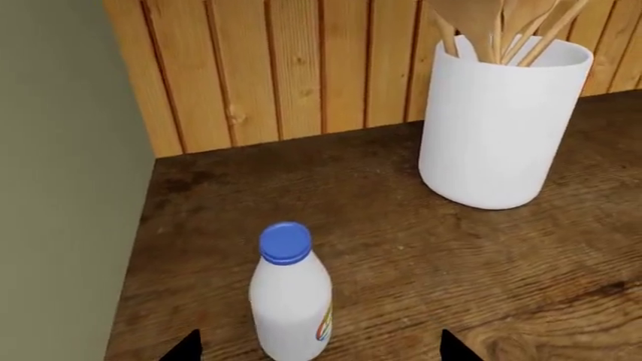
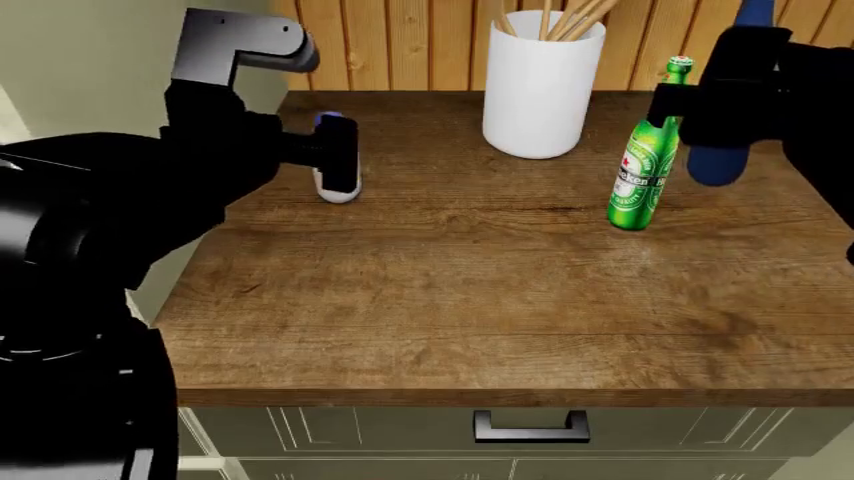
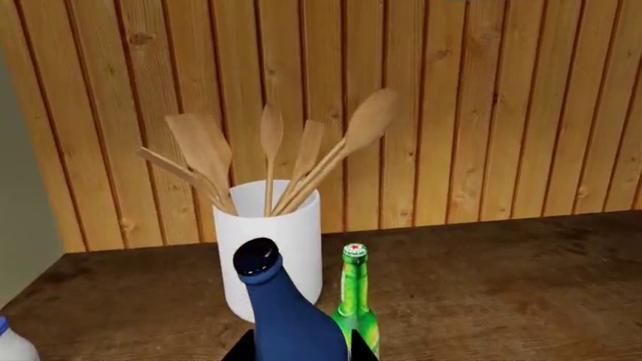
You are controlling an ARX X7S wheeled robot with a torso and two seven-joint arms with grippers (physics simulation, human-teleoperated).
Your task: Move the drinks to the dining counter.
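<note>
The small white bottle (image 1: 291, 301) with a blue cap and yellow label stands upright on the dark wood counter (image 2: 454, 290). My left gripper (image 1: 319, 352) is open, with a fingertip on either side of the bottle and a gap on each side. In the head view the left gripper (image 2: 336, 152) partly covers this bottle (image 2: 334, 192). My right gripper (image 3: 301, 350) is shut on the slim dark-blue bottle (image 3: 286, 320) and holds it (image 2: 717, 163) above the counter at the back right. The green glass bottle (image 2: 643, 170) stands upright beside it and also shows in the right wrist view (image 3: 356, 301). The dining counter is out of view.
A large white container (image 2: 539, 85) with wooden spoons stands at the back middle, between the white and green bottles. A wood-plank wall (image 2: 400, 40) runs behind the counter. An olive-green wall (image 1: 60, 188) stands at the left end. A handled drawer (image 2: 531, 428) is below the front edge.
</note>
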